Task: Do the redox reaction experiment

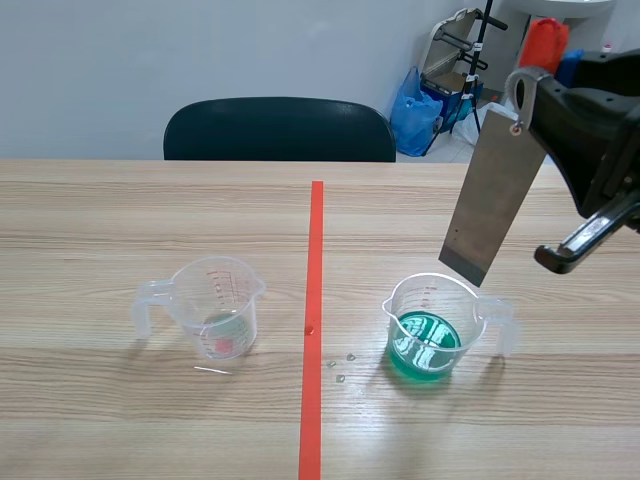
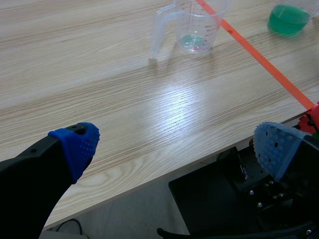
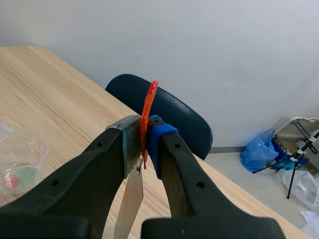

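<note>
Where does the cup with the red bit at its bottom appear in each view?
Scene view: the cup stands left of the orange tape line.
Left wrist view: the cup is far ahead of the open left end effector, on its side of the tape.
Right wrist view: the cup is beside the right end effector, which grips a metal plate.
Shared landmark: the wooden table.
</note>
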You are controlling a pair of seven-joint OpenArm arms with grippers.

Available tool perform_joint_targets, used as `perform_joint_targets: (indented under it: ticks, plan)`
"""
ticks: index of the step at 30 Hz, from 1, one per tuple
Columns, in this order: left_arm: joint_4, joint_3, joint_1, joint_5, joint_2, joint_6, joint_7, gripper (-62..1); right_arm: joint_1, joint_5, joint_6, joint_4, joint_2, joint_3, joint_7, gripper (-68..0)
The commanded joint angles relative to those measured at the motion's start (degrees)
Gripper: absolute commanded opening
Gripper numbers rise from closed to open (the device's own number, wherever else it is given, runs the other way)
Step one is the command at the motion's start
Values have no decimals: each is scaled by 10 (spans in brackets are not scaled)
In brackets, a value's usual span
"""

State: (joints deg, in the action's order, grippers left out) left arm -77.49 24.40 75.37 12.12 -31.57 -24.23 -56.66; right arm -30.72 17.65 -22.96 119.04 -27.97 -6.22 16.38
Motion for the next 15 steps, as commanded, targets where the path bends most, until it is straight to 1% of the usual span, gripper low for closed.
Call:
perform_joint_targets:
  ticks: [1,7,11,15]
  plan:
    - [-5,2,1,6,4,-3,-10,14,1,10,4,14,-7,-1,9,-662]
    - [-5,2,1,6,4,-3,-10,14,21,10,4,14,-46,26,6,-662]
    - [-5,2,1,6,4,-3,-9,14,49,10,4,14,-51,39,-1,-662]
    - [-5,2,1,6,4,-3,-9,14,83,10,4,13,-50,67,-28,-662]
